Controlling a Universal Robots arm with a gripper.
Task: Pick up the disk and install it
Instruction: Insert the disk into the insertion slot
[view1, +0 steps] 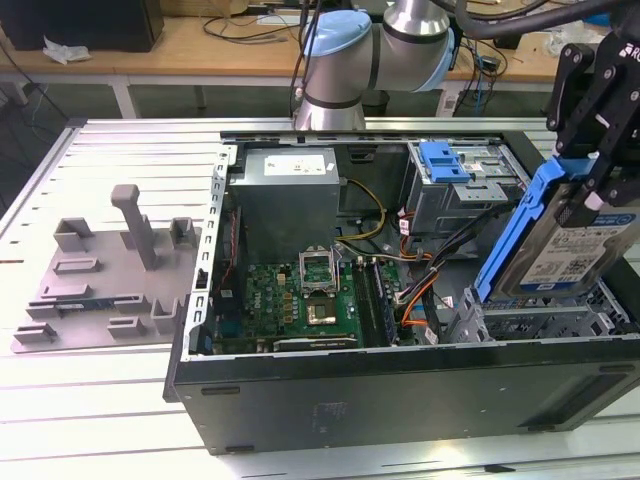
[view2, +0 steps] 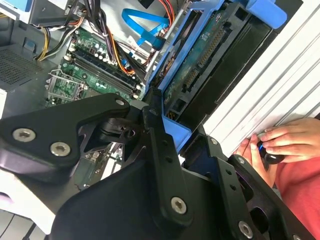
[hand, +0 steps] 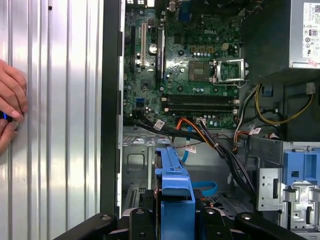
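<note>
Pincer (view1: 588, 195) clamped on the disk (view1: 560, 255), held tilted above the drive cage (view1: 545, 322) at the exterior view's right; you'd best level it square to the cage, clear of the cables (view1: 428, 285).

Silver disk (view1: 600, 245), white-and-blue label (view1: 557, 266), blue bracket (view1: 522, 225); black fingers (view2: 159, 150); green motherboard (view1: 290, 300); pale grooved table (view1: 100, 430).

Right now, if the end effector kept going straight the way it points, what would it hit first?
Probably the drive cage just below: the disk held by the end effector would touch it first, though depth is unclear.
</note>
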